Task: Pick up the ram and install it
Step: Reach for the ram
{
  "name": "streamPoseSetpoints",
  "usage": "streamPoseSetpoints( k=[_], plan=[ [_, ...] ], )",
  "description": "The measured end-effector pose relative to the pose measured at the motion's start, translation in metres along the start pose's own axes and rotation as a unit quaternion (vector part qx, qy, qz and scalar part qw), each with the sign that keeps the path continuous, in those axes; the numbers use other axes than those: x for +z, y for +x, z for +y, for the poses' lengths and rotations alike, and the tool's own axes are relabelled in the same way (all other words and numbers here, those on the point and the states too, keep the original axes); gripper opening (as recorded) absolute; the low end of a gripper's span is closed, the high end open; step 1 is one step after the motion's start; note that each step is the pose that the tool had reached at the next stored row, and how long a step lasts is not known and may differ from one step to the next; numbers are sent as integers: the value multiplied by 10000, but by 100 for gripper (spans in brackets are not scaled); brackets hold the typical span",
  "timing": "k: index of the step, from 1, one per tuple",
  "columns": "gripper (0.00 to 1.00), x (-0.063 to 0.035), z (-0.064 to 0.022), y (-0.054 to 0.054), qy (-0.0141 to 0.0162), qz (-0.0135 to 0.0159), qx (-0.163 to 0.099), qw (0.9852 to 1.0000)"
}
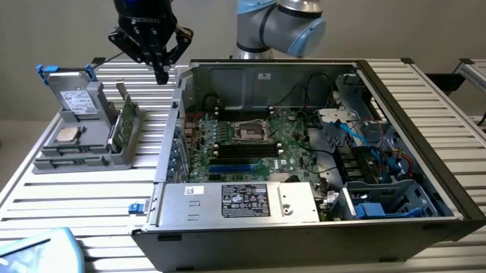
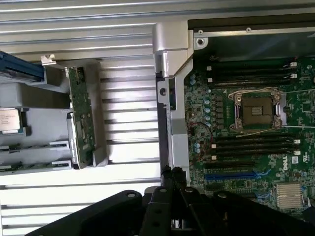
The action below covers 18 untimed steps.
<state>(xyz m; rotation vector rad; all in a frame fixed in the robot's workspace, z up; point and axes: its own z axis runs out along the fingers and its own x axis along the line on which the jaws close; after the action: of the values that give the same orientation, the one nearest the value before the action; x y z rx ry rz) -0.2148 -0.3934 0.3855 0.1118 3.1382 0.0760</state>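
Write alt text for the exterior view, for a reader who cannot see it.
A robot arm's shut gripper hangs above the slatted table, between an open computer case with its motherboard exposed and a gray holder carrying a hard drive, a CPU chip and an upright green circuit card.

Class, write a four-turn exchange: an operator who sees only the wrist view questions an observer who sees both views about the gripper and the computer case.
Operator: I see the ram standing in the grey holder. Is the gripper down on anything?
Observer: No. It hangs in the air above the slatted table, touching nothing.
Operator: What sits in the case past the motherboard?
Observer: A silver power supply with a label, along the case's edge nearest the exterior camera.
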Motion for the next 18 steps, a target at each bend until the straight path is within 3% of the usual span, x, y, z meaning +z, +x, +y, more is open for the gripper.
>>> streamPoseSetpoints(
  k=[12,18],
  plan=[
    [11,58,-21,545,-8,60,3,10000],
    [11,86,-34,821,-14,104,5,9999]
  ],
)
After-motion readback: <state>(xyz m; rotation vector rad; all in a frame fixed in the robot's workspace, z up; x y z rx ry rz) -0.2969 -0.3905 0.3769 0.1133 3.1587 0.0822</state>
